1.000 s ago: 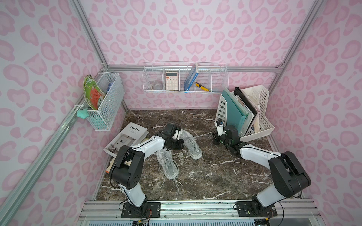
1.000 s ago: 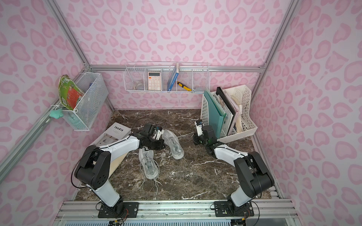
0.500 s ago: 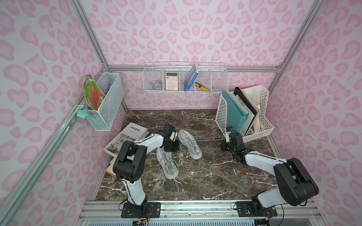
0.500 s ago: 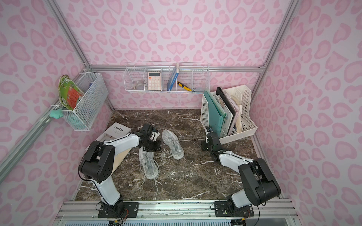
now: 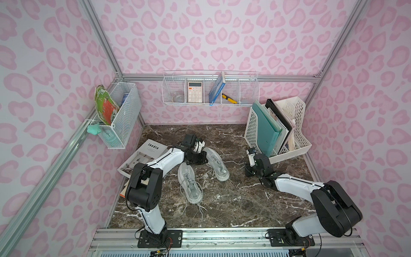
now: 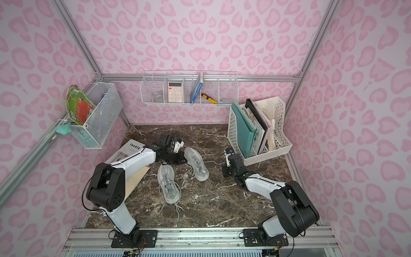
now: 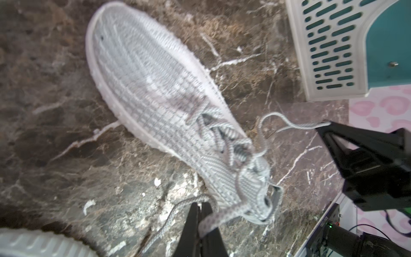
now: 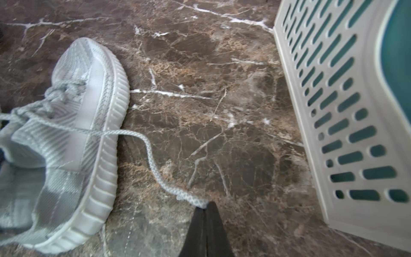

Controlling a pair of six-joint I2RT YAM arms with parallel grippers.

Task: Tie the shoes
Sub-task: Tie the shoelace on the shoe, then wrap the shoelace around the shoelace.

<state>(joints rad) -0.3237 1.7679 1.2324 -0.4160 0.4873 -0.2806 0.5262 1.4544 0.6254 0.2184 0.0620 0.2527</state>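
slackening the pull on the far shoe (image 5: pixel 215 163) lace (image 8: pixel 148 148)

half a second ago this lace ran taut from the eyelets out to the right hand (image 8: pixel 205 210) beside the file rack (image 5: pixel 251 124). now it sags in a loose curve over the table (image 5: pixel 233 200), and the right hand has come back a little toward the shoe. its jaws look almost together with the lace tip right at them, but i cannot tell whether they still pinch it or have just let go. the left hand (image 7: pixel 200 205) stays closed on the other lace end (image 7: pixel 222 214), low at the shoe's heel side. i judge the tightening tug on the first crossing is over and a loop comes next; no bow shows yet. in both top views the far shoe lies between the two hands, just beside the left one and apart from the right. the near shoe (image 5: pixel 190 183) lies just beside it toward the robot, laces loose, with no hand on it.
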